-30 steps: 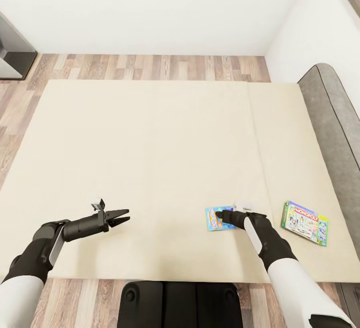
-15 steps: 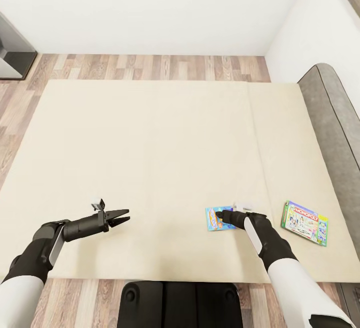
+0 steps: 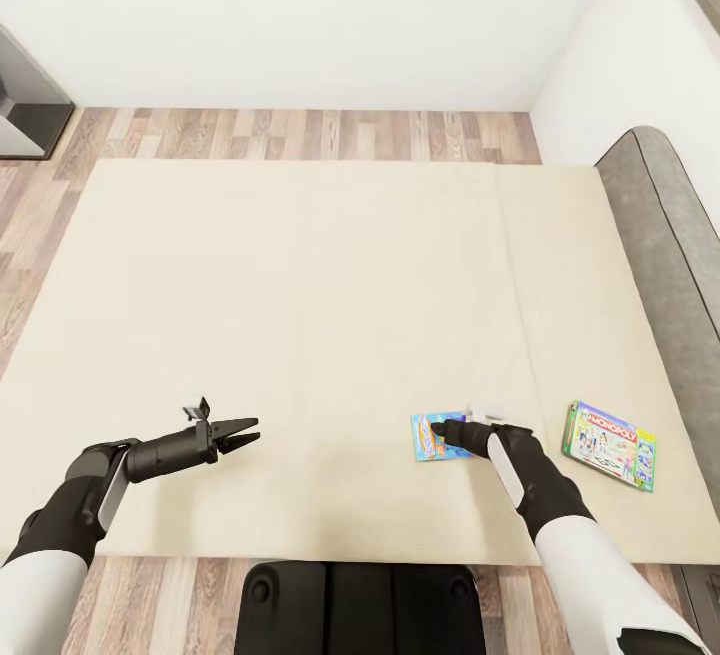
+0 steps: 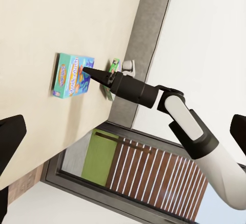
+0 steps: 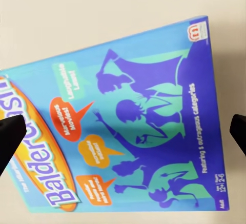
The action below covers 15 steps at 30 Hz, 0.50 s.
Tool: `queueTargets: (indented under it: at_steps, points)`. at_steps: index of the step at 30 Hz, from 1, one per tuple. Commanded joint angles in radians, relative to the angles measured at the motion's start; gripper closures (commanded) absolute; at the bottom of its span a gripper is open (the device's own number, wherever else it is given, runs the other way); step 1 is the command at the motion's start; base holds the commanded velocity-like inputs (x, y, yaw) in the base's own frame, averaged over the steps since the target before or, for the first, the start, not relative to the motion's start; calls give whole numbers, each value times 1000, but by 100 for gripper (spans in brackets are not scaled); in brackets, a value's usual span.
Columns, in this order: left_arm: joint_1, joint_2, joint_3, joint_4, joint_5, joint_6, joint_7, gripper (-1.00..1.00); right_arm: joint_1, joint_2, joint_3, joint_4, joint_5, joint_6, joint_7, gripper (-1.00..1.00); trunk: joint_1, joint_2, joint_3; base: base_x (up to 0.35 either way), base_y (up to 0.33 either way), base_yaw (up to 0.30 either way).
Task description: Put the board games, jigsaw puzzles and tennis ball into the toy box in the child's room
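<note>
White walls [image 3: 300, 15] meet wood-plank floor [image 3: 300, 135] (grey cabinet [image 3: 25, 100] at left).

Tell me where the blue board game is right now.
In the head view the blue board game lies flat on the bed near its front edge, right of centre, under the right tool, with the white-and-green board game further right.

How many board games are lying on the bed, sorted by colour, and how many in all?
Blue board game: 1, lying flat under the right end effector.
White-and-green board game: 1, lying flat nearer the grey headboard.
Total on the bed: 2.
</note>
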Motion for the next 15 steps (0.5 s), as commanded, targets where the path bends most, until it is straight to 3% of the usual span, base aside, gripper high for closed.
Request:
queueTargets:
  at_steps: [1, 15]
  points:
    - [0, 0, 0, 0, 1, 10, -3, -100, 0, 1, -5, -1, -2, 6, 4, -100, 1, -2, -1, 0, 0, 0]
    - [0, 0, 0, 0, 1, 10, -2, -100, 0, 3, -5, -1, -2, 5, 4, -100, 1, -2, -1, 0, 0, 0]
